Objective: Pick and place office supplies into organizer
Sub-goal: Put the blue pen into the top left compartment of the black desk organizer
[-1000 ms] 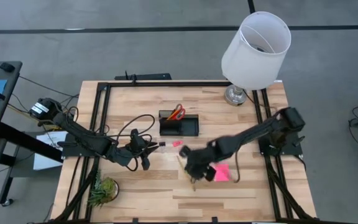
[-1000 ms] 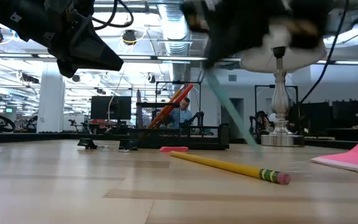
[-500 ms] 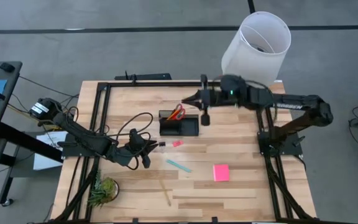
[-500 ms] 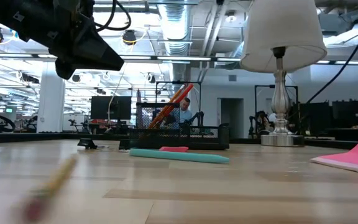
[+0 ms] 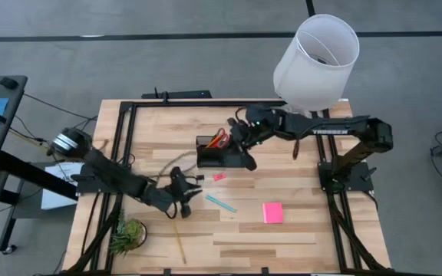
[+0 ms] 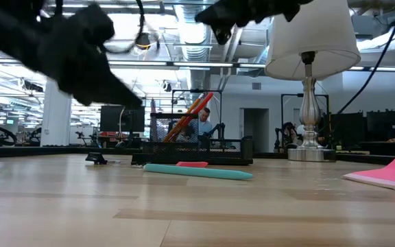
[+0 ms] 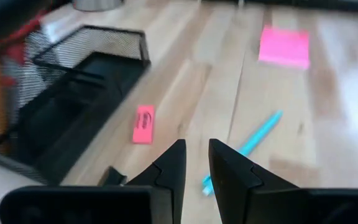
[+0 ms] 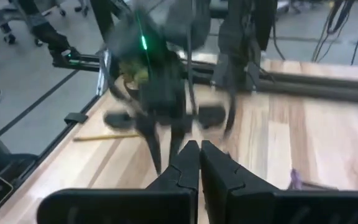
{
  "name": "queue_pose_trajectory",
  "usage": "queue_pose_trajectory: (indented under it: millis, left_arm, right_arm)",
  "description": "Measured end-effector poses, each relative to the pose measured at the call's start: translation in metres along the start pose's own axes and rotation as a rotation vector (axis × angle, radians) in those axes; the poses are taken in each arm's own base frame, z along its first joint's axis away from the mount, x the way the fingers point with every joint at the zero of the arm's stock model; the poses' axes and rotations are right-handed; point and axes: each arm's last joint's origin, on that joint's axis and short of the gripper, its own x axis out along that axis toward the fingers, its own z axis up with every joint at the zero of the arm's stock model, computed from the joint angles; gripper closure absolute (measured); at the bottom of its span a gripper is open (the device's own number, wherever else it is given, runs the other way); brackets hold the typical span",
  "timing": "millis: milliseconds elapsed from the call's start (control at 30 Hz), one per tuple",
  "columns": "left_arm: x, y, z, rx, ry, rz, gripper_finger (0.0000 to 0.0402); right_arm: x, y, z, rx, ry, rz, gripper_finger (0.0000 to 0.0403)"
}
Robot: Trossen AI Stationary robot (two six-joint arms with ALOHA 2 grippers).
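Observation:
The black mesh organizer stands at the table's far middle, with the red-handled scissors upright in its box. On the wood lie a pink eraser, a teal pen, a pink sticky pad and, near the front edge, a yellow pencil. My right gripper hangs shut and bare high over the organizer. My left gripper is low over the table, left of the eraser, pointing toward the teal pen, with a narrow gap and nothing between its fingers.
A white-shaded lamp stands at the far right corner. A green plant tuft sits at the near left. A small black clip lies beside the left gripper. Black frame rails run along the table's sides.
My right gripper has let the teal pen fall onto the table, then risen and swung from the table's middle to the far side above the organizer, rolling as it went. The yellow pencil has slid toward the near left. My left gripper has sunk toward the table.

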Motion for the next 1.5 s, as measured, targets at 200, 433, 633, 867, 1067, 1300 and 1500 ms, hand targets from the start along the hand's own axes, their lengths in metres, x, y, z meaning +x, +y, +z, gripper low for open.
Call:
queue_pose_trajectory:
  millis: [200,433,633,867,1067,1300,1500]
  left_arm:
    - [0.044,-0.005,-0.017,0.061,0.048,-0.116,0.0340]
    - [0.086,0.017,-0.012,0.017,0.142,-0.293,0.0340]
    - [0.086,0.017,-0.009,0.048,0.120,-0.422,0.0340]
    - [0.082,0.012,-0.015,0.102,0.170,-0.437,0.0340]
    - [0.084,0.016,-0.016,0.126,0.178,-0.407,0.0340]
    - [0.085,0.018,-0.014,0.162,0.157,-0.406,0.0340]
    - [0.085,0.016,-0.009,0.191,0.091,-0.462,0.0340]
  right_arm:
    - [-0.028,0.013,0.019,-0.040,-0.050,-0.044,0.0403]
    - [-0.052,0.029,0.029,-0.049,-0.062,-0.038,0.0403]
    - [-0.055,0.039,0.028,-0.044,-0.023,-0.012,0.0403]
    - [-0.051,0.046,0.022,-0.096,0.058,-0.052,0.0403]
    - [-0.048,0.053,0.022,-0.108,0.062,-0.041,0.0403]
    - [-0.046,0.058,0.023,-0.116,0.061,-0.024,0.0403]
    - [-0.046,0.058,0.023,-0.116,0.061,-0.024,0.0403]
